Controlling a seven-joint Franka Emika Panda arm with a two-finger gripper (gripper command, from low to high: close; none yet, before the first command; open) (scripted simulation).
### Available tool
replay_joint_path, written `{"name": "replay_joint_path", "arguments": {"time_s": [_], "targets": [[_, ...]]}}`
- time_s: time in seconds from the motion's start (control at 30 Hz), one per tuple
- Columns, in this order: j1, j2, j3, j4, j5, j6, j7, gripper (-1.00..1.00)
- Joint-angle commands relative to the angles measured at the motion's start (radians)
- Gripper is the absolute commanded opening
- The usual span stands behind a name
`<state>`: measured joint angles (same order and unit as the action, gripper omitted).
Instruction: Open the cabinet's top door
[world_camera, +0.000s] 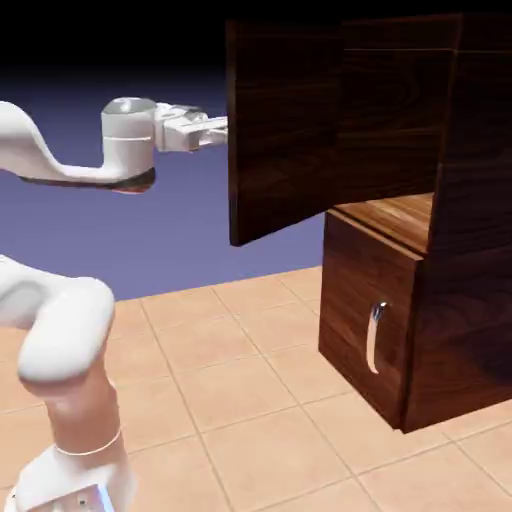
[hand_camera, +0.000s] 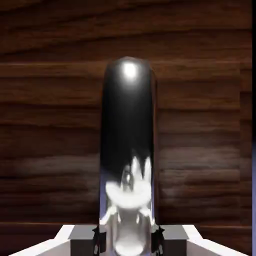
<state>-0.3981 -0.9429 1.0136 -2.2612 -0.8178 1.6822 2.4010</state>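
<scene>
Glossy white arm (world_camera: 128, 140), rounded segments; thin seam rings; grey-capped cylindrical joint; white fingers (hand_camera: 174, 240) with dark grey, blocky tips.

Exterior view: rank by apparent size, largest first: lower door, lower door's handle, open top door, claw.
1. Open top door
2. Lower door
3. Claw; the claw's tips run behind the top door's edge.
4. Lower door's handle
</scene>
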Motion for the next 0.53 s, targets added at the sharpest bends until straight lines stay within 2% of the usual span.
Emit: {"name": "replay_joint_path", "arguments": {"time_s": [0.0,0.47,0.5], "targets": [[-0.032,0.006,0.035,0.036,0.018,-0.044,-0.004,-1.00],[-0.503,-0.037,0.382,0.526,0.187,-0.484,-0.100,-1.00],[-0.503,-0.037,0.382,0.526,0.187,-0.484,-0.100,1.00]]}}
